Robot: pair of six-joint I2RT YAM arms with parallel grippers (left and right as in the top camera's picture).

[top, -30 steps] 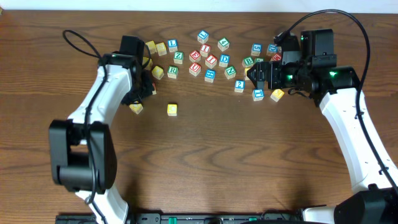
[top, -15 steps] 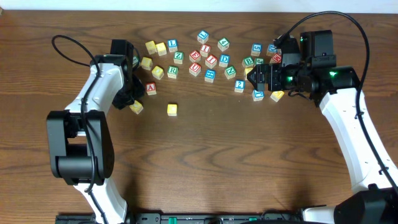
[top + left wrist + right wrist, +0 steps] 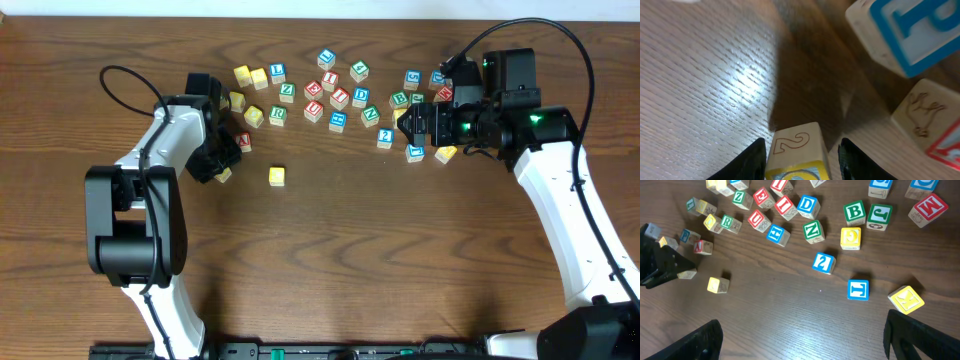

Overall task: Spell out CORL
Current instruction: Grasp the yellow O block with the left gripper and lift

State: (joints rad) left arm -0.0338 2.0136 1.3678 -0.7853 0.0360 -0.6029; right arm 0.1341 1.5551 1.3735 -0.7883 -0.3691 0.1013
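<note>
Left end effector [image 3: 214, 169] shifted; wooden table [image 3: 400, 260].

Dark brown wood-grain tabletop [image 3: 350, 260] carrying small wooden alphabet cubes. Most lie in a loose scatter across the far half, their faces turned every way. One yellow-topped cube [image 3: 277, 176] lies alone on bare wood, nearer than the scatter. At the scatter's left edge are a green-faced cube with white R [image 3: 277, 115], a yellow cube [image 3: 254, 117] just beside it, and a red-lettered A cube [image 3: 243, 141]. Toward the right are a yellow 3 cube [image 3: 850, 238], a blue 2 cube [image 3: 823, 262], a blue-faced cube [image 3: 858, 289] and a yellow K cube [image 3: 906, 300] turned askew, the last three apart from their neighbours.
</note>
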